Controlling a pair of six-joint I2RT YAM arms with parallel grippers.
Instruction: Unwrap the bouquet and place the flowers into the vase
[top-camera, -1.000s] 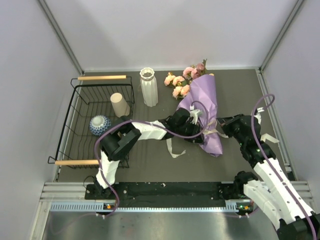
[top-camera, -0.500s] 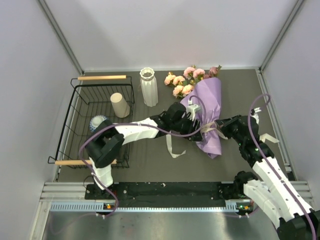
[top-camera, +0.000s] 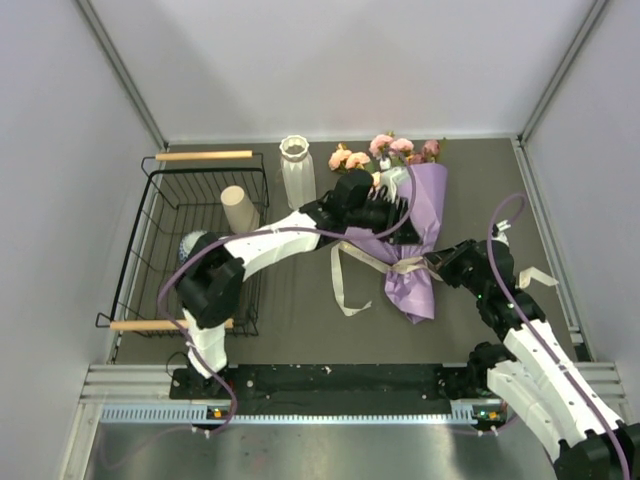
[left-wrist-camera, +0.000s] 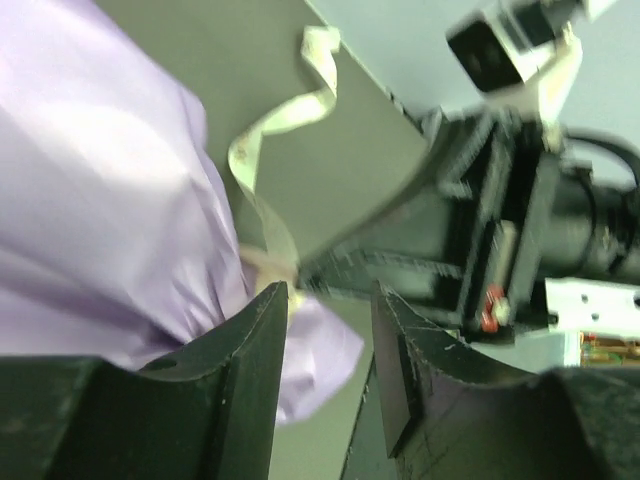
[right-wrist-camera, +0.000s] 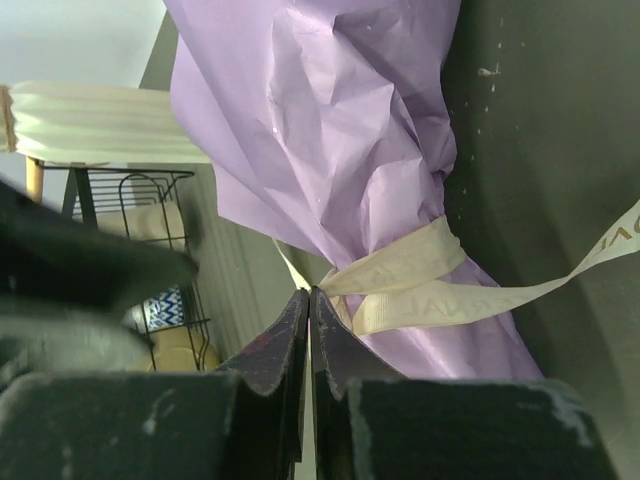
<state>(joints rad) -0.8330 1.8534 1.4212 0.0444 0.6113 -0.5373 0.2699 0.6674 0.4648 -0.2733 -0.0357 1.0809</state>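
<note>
The bouquet (top-camera: 420, 215) lies on the dark table in its lilac wrap (right-wrist-camera: 330, 120), narrow end toward me. Its pink and peach flowers (top-camera: 385, 150) stick out at the far end. A cream ribbon (right-wrist-camera: 430, 290) is tied round the narrow waist, with loose tails (top-camera: 345, 285) on the table. My right gripper (right-wrist-camera: 309, 293) is shut on a ribbon strand right at the knot (top-camera: 432, 265). Hovering over the wrap's upper left side, my left gripper (top-camera: 393, 210) is open (left-wrist-camera: 330, 295) with nothing between its fingers. The white ribbed vase (top-camera: 297, 173) stands upright left of the flowers.
A black wire basket (top-camera: 160, 200) with wooden handles stands at the left and holds a beige cup (top-camera: 238, 208) and a blue-patterned bowl (top-camera: 192, 243). Another ribbon tail (top-camera: 535, 277) lies by the right wall. My left arm stretches across the table's middle.
My left gripper opened and moved from the bouquet's waist toward the flower end. The bouquet swung so its flowers point further right. The right gripper stayed shut at the knot.
</note>
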